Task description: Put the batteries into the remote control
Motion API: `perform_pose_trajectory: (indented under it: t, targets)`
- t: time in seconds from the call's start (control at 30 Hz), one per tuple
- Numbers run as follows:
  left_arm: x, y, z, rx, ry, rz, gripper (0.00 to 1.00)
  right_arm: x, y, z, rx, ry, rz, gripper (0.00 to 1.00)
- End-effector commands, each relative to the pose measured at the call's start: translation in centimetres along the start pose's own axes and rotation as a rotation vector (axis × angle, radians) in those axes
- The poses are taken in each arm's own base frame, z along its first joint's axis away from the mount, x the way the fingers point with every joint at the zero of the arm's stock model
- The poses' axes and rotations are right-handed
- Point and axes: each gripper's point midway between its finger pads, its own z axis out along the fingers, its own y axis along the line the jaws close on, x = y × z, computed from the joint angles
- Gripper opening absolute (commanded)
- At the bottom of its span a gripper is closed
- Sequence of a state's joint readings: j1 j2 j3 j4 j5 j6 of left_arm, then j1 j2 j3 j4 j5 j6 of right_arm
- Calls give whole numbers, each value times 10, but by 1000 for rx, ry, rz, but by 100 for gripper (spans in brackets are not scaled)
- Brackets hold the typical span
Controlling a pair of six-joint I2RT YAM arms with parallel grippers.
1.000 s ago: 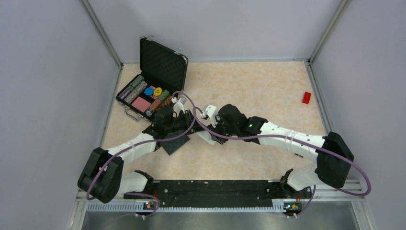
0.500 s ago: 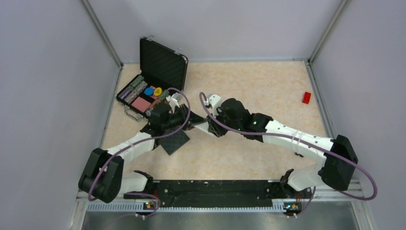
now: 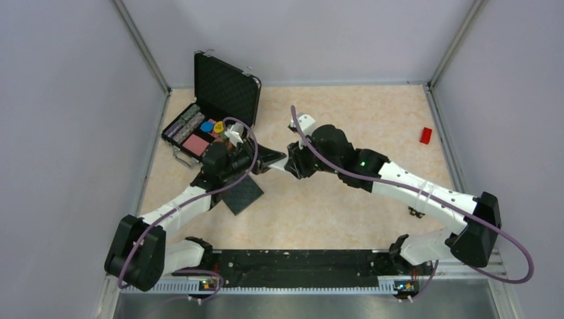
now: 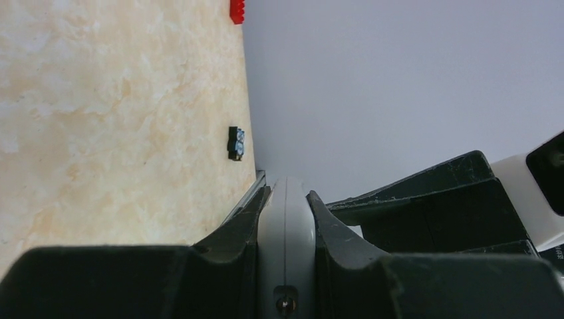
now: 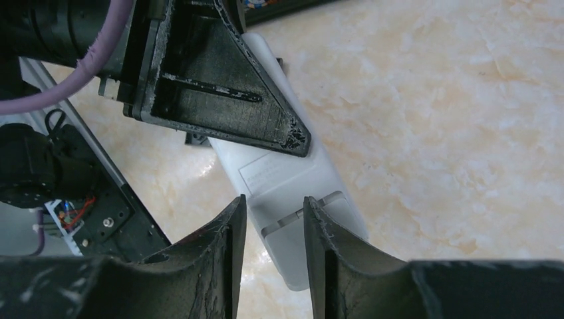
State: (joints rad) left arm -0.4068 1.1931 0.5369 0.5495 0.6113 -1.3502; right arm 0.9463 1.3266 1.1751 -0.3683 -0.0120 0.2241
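The remote control (image 4: 286, 226) is a white-grey slab held roughly flat, and my left gripper (image 4: 286, 196) is shut on it. From above, that left gripper (image 3: 271, 159) points right, off the table, at mid-table. My right gripper (image 3: 292, 163) faces it from the right. In the right wrist view the remote control (image 5: 286, 179) shows its plain white back with the battery cover. The right gripper (image 5: 274, 203) hovers over that cover end, open, with nothing pinched between its fingers. The batteries are out of view.
An open black case (image 3: 206, 126) of poker chips stands at the back left. A black square pad (image 3: 241, 194) lies under the left arm. A red block (image 3: 425, 135) sits by the right wall, and a small black piece (image 3: 417, 212) lies near the right arm.
Both grippers have moved toward the back of the table, the left one carrying the remote. The right gripper stayed facing it.
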Motion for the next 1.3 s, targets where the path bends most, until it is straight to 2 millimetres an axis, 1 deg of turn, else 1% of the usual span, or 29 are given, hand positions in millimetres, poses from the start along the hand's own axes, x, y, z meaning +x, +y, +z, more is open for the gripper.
perform_pose_trajectory:
  t: [0.0, 0.13, 0.3, 0.43, 0.53, 0.57, 0.63, 0.67, 0.7, 0.77, 0.83, 1.03, 1.1, 1.17, 1.27]
  targets:
    - [9, -80, -13, 254, 36, 94, 0, -41, 21, -10, -51, -83, 72, 37]
    - [7, -85, -14, 262, 24, 91, 0, -73, 30, -26, -77, -154, 125, 42]
    - [4, -92, -15, 264, 8, 92, 0, -107, 36, -57, -127, -242, 228, 46]
    - [1, -95, -16, 264, -12, 84, 0, -122, 27, -82, -127, -306, 317, 46]
    - [-2, -102, -18, 273, -30, 75, 0, -120, 6, -100, -71, -347, 405, 48]
    - [-2, -104, -19, 276, -35, 73, 0, -118, -2, -105, -53, -361, 438, 55]
    - [-4, -107, -20, 281, -50, 60, 0, -109, -15, -113, -12, -386, 479, 72]
    - [-5, -109, -21, 284, -54, 54, 0, -105, -19, -118, -5, -397, 491, 75]
    - [-6, -111, -22, 289, -61, 48, 0, -100, -23, -116, 6, -392, 504, 77]
    - [-7, -116, -24, 301, -71, 39, 0, -91, -23, -114, -12, -373, 534, 78]
    - [-9, -122, -27, 315, -80, 33, 0, -83, -17, -108, -54, -340, 559, 78]
    - [-8, -134, -31, 346, -74, 15, 0, -73, 3, -93, -194, -299, 607, 78]
    - [-7, -136, -32, 353, -69, 6, 0, -72, 6, -88, -229, -290, 632, 75]
    - [-6, -139, -34, 363, -65, 2, 0, -73, 7, -85, -266, -292, 667, 70]
    - [-5, -141, -36, 373, -63, -2, 0, -77, 7, -85, -321, -320, 715, 63]
